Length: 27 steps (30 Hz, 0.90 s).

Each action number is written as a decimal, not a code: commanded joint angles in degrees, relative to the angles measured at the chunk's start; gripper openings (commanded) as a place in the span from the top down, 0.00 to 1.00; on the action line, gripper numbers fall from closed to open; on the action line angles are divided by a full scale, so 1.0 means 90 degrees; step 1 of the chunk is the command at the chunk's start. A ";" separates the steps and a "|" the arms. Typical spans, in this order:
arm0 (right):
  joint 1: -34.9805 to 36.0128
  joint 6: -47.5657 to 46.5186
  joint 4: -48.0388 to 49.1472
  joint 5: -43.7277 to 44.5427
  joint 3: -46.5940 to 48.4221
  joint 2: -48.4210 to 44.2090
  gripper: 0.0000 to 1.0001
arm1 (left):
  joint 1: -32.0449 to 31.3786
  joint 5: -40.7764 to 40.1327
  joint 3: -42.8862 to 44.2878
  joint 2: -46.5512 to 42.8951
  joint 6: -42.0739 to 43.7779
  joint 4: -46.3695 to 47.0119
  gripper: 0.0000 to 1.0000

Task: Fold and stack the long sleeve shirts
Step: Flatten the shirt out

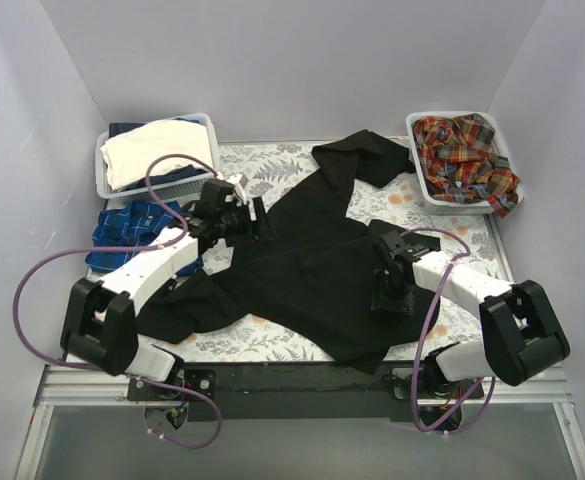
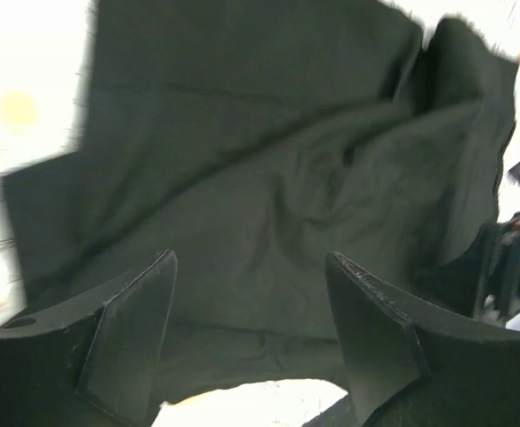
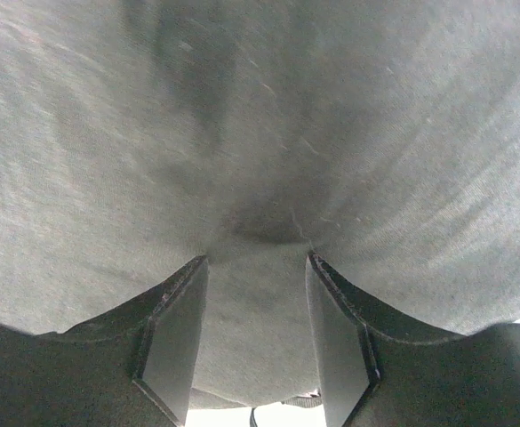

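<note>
The black shirt (image 1: 312, 260) is soft and dark, with wrinkles and folds in it. It lies spread on the flowery table (image 1: 272, 345), and it sits under both end effectors and fills the space between them. Its longest line goes slanted. One sleeve reaches far away, past the right end effector (image 1: 390, 293) and a bit to its left. The other sleeve runs back toward the near side, behind the left end effector (image 1: 258, 226) and under that arm. The wide body part hangs toward the near edge, just left of the right end effector. In the left wrist view the left end effector (image 2: 251, 267) has its fingers wide apart. It holds nothing, and the shirt (image 2: 268, 169) lies below them. In the right wrist view the right end effector (image 3: 255, 262) pushes down into the shirt (image 3: 260, 124). Its fingers are partly apart, with cloth lying loose in the gap. A blue checked shirt (image 1: 132, 232) lies left of the left end effector. Red plaid shirts (image 1: 464, 155) sit in a white basket (image 1: 424, 192) far beyond the right end effector.
</note>
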 commanded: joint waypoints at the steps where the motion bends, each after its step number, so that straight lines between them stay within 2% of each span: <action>1: -0.0158 0.0075 -0.0154 -0.0069 -0.0228 -0.0257 0.44 | -0.0386 0.0470 0.0247 0.0709 -0.0099 0.0366 0.33; 4: -0.0275 0.0056 -0.0163 -0.0059 -0.0336 -0.0316 0.44 | -0.0523 0.0597 0.0472 0.1363 -0.0255 0.0620 0.34; 7: -0.0363 0.0046 -0.0163 -0.0039 -0.0258 -0.0316 0.44 | -0.0572 0.0335 0.0813 0.2047 -0.0421 0.0641 0.37; 9: -0.0392 0.0046 -0.0173 -0.0020 -0.0112 -0.0326 0.45 | -0.0562 -0.0143 0.0980 0.2417 -0.0548 0.0611 0.41; 17: -0.0500 -0.0081 -0.0281 0.0234 0.0259 -0.0171 0.45 | -0.0475 -0.1306 0.1653 0.3005 -0.0743 0.0494 0.42; 22: -0.0675 -0.0296 -0.0261 0.0293 0.0337 0.0152 0.45 | -0.0056 -0.1131 0.1849 0.3346 -0.0871 0.0349 0.42; 27: -0.0822 -0.0539 -0.0281 0.0342 0.0552 0.0348 0.45 | 0.0111 -0.1228 0.2083 0.4108 -0.0812 0.0201 0.44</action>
